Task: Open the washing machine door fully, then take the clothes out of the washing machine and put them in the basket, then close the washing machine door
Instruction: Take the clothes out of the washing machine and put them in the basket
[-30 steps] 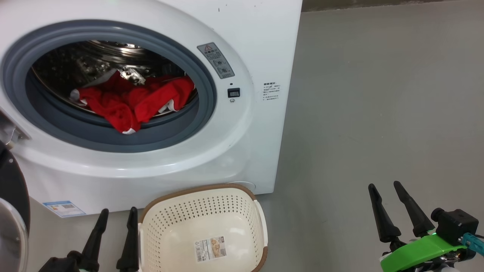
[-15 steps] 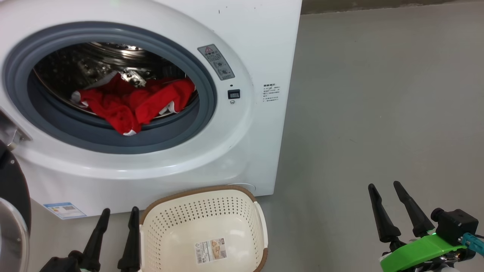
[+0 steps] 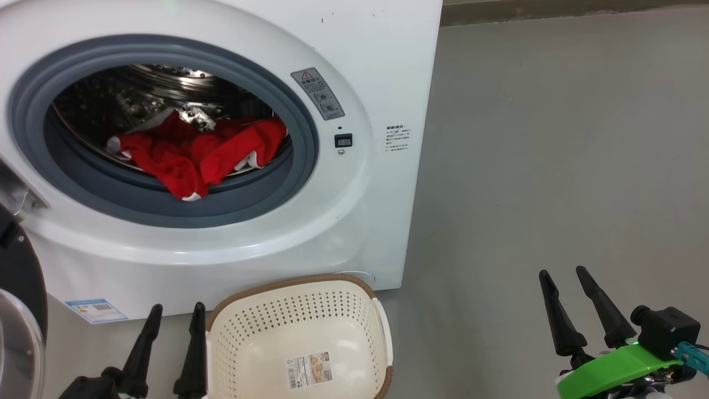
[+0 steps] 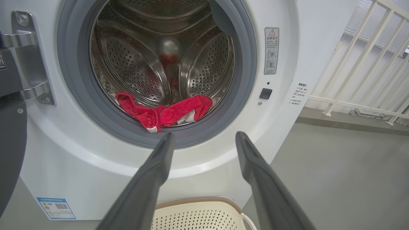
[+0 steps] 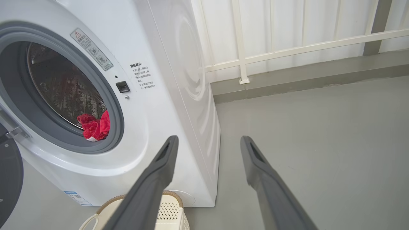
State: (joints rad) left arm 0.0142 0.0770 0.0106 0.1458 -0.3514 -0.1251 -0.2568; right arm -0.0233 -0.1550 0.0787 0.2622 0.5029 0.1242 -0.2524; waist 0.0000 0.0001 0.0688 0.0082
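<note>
The white washing machine (image 3: 382, 66) stands with its door (image 3: 19, 310) swung open at the far left; only the black rim and a slice of glass show. Red clothes (image 3: 194, 152) lie at the front of the steel drum, one end drooping over the grey rubber ring (image 3: 166, 208); the left wrist view has the clothes (image 4: 166, 113) too. The cream basket (image 3: 302, 338) sits on the floor in front of the machine, holding nothing but its label. My left gripper (image 3: 174, 313) is open just left of the basket. My right gripper (image 3: 562, 271) is open over bare floor at the lower right.
Grey floor (image 3: 554, 155) stretches to the right of the machine. A white railing (image 5: 287, 48) and a low kerb run along the wall behind it. The door hinge bracket (image 4: 32, 60) juts from the machine's left side.
The whole head picture has drifted slightly down and right, so the camera moved. Both grippers, the basket and the clothes keep their places.
</note>
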